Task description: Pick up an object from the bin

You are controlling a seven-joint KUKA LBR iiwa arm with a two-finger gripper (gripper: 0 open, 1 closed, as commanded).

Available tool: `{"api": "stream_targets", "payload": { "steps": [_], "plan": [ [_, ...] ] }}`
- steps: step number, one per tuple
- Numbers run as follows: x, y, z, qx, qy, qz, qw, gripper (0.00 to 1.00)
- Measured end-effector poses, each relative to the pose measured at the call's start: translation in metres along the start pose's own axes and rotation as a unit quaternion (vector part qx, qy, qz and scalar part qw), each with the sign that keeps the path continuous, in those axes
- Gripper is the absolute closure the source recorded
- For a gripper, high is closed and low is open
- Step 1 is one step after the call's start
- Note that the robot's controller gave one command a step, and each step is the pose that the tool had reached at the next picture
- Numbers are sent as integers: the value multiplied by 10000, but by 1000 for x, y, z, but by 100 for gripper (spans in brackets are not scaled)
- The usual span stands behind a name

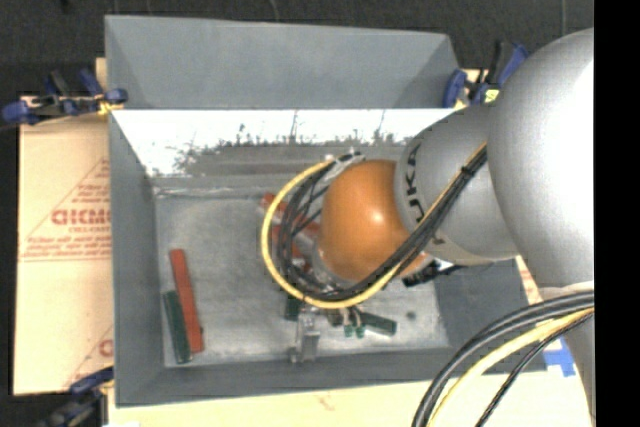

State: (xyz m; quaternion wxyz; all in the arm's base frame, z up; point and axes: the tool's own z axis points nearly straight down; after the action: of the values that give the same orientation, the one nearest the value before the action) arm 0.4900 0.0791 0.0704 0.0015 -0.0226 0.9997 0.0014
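My gripper [304, 337] reaches down near the bin's front wall, a little right of the middle, mostly hidden under the arm's orange cover. Small dark green pieces [366, 323] lie on the floor right beside it, to its right. Another green bit [290, 309] shows just left of it, under the cables. What lies directly beneath the gripper is hidden.
A long red-orange bar [186, 301] and a dark green bar [176, 326] lie side by side at the bin's front left. Something red [271, 206] peeks out behind the cable loop near the middle. The arm covers the bin's right half.
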Motion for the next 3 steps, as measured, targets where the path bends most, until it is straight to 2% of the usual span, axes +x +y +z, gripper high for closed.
{"api": "stream_targets", "payload": {
  "steps": [1, 2, 3],
  "plan": [
    [0, -31, -21, 22, 8, -143, 9999, 0],
    [12, -56, -9, 8, -27, -184, 9998, 0],
    [9, -100, -3, 14, -56, -1136, 9935, 0]
  ]
}}
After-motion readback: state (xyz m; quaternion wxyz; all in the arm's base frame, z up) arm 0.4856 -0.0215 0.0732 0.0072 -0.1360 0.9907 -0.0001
